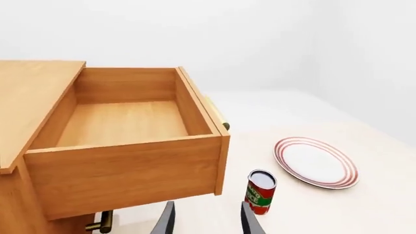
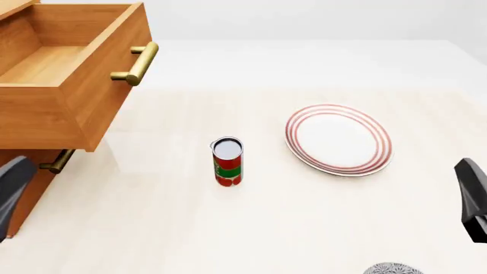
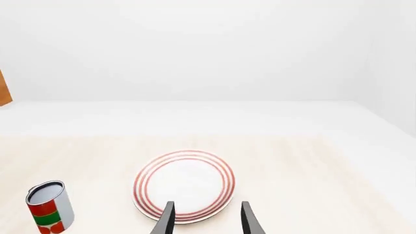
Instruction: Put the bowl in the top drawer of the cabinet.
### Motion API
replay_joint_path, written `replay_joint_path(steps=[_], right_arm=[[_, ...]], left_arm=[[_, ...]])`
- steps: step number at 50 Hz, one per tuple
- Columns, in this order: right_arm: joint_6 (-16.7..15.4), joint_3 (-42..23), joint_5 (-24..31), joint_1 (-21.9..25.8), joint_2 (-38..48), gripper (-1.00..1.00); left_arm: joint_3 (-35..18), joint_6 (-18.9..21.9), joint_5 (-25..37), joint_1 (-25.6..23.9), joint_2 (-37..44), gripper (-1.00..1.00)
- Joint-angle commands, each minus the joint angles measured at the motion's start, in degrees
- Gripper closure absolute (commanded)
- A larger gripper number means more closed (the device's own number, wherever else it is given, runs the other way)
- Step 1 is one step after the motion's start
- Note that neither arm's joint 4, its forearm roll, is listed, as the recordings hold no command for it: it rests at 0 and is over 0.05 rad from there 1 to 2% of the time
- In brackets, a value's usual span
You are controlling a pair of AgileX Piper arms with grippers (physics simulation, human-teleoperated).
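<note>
Top drawer (image 2: pixel 45 63) open, empty. Bowl (image 2: pixel 392 269) probably patterned sliver at near edge. Both grippers apart, empty: left gripper (image 1: pixel 206 218), right gripper (image 3: pixel 206 218). Next: right reaches bowl.

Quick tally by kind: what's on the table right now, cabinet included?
Cabinets: 1, the cabinet, top drawer pulled open and empty
Cans: 1, the can, upright
Plates: 1, the plate
Bowls: 1, the bowl, only its rim shows at the near edge of the front view
Total: 4
</note>
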Motion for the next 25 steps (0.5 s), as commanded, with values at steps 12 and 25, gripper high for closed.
replay_joint_path(steps=[12, 25], right_arm=[[-0.02, 0.41, -0.37, -0.01, -0.04, -1.00], [-0.01, 0.41, -0.37, -0.02, -0.05, -1.00]], left_arm=[[-4.87, -5.27, 7.13, -13.65, 0.71, -1.00], [-7.26, -10.03, -3.24, -20.11, 17.75, -1.00]])
